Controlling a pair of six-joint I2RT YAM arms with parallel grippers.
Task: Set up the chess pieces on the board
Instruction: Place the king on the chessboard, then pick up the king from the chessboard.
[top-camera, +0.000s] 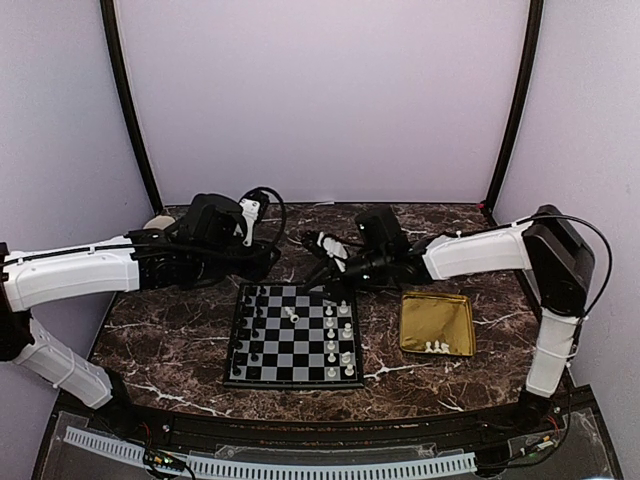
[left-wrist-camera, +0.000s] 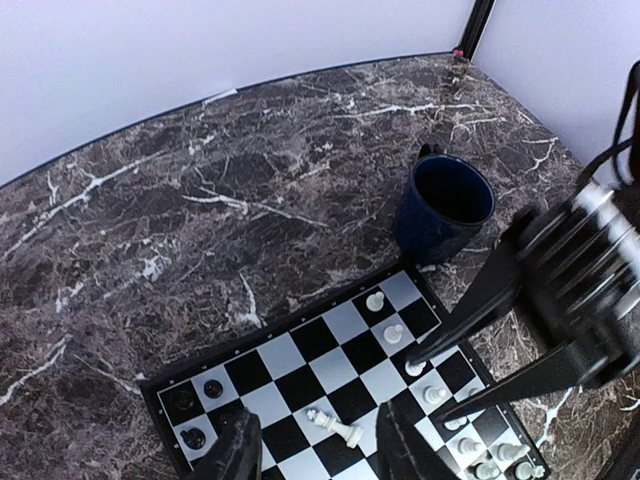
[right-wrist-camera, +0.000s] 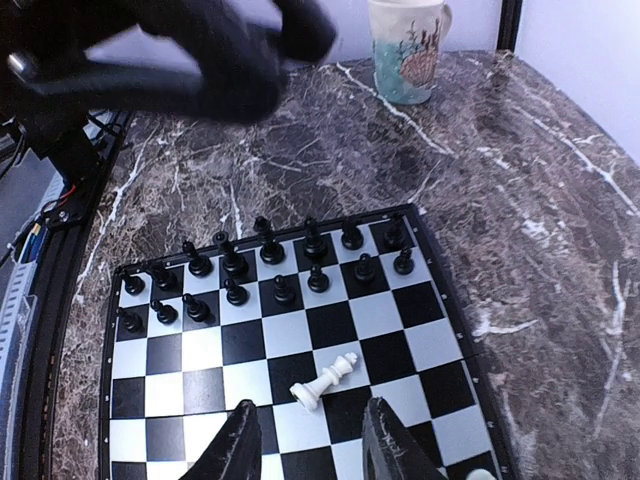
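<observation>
The board (top-camera: 293, 370) lies at the table's middle, with black pieces (right-wrist-camera: 262, 250) along its left columns and cream-white chess pieces (top-camera: 345, 330) standing along its right columns. One tall white piece (top-camera: 292, 314) lies toppled on a middle square (right-wrist-camera: 325, 378) (left-wrist-camera: 337, 428). My left gripper (top-camera: 264, 264) hovers over the board's far left corner, and its fingers (left-wrist-camera: 240, 450) are open around nothing. My right gripper (top-camera: 314, 282) hangs over the far edge, and its fingers (right-wrist-camera: 385, 440) are open and empty above the fallen piece. A few more white pieces (top-camera: 436, 347) sit in the gold tray.
The gold tray (top-camera: 437, 315) lies right of the board. A dark blue mug (left-wrist-camera: 443, 205) stands behind the board's far right corner. A cream and teal mug (right-wrist-camera: 405, 50) stands at the back left. The two arms meet closely over the board's far edge.
</observation>
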